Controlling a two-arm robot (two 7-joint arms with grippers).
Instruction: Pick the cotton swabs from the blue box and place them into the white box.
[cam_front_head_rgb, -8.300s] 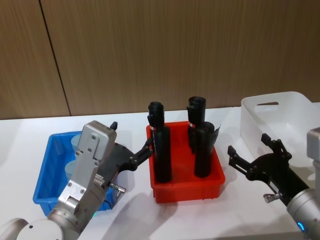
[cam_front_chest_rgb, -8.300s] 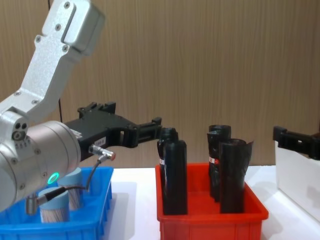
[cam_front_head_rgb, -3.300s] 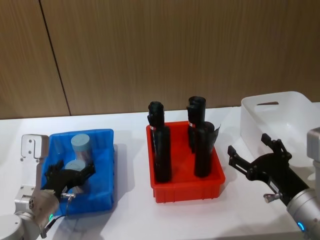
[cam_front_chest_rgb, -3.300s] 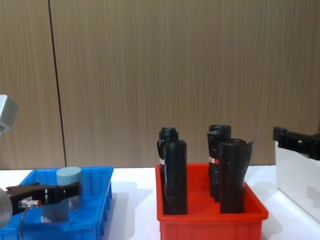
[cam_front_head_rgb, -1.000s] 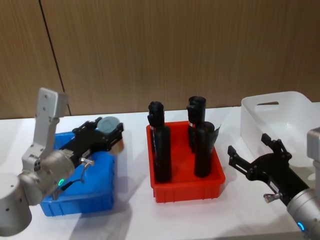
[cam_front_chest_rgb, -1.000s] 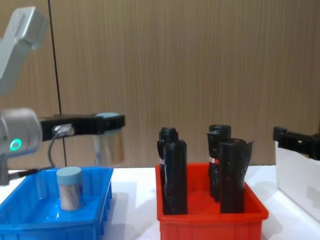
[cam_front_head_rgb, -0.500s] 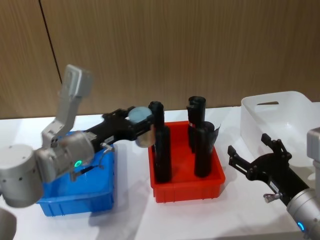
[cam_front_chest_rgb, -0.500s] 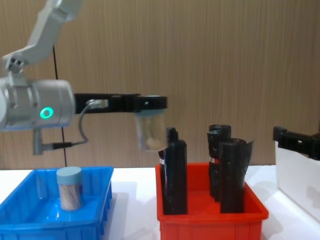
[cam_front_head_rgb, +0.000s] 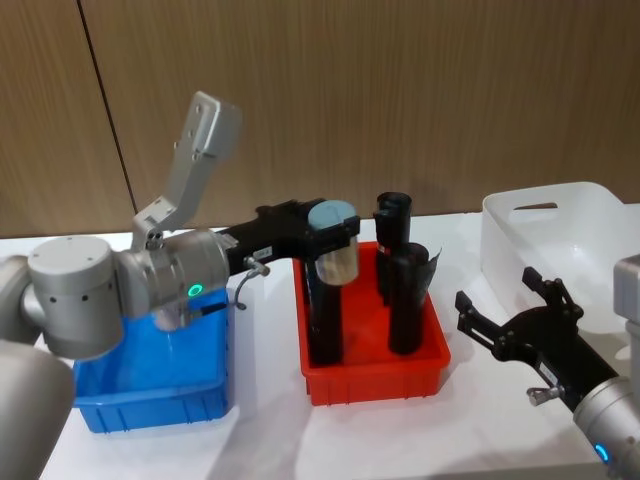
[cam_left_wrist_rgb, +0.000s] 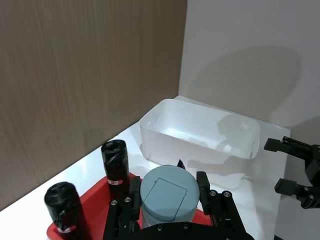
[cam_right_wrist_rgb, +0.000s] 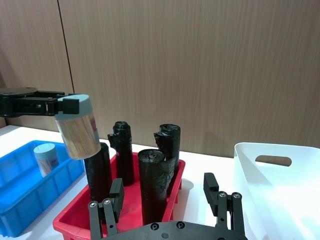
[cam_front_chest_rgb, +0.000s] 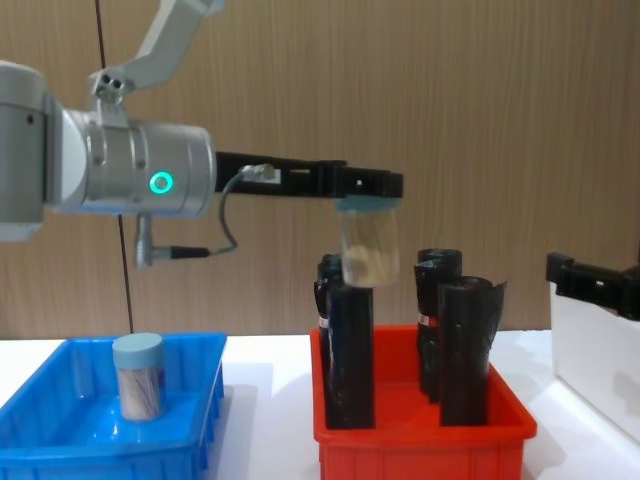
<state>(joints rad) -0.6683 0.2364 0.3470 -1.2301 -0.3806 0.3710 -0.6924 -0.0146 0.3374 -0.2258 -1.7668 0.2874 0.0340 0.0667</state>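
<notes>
While the left gripper (cam_front_head_rgb: 332, 228) hangs over the red bin (cam_front_head_rgb: 375, 385) mid-bench, its fingers (cam_left_wrist_rgb: 202, 186) clamp one cotton swab jar (cam_front_chest_rgb: 368, 248) by the lid. Second jar (cam_front_chest_rgb: 138, 375) upright in the blue box (cam_front_chest_rgb: 205, 420), toward the bench's left edge. White box (cam_front_head_rgb: 560, 235) at the right edge. Right gripper (cam_front_head_rgb: 505, 320) near it, fingers (cam_front_head_rgb: 475, 318) spread, holding nothing.
</notes>
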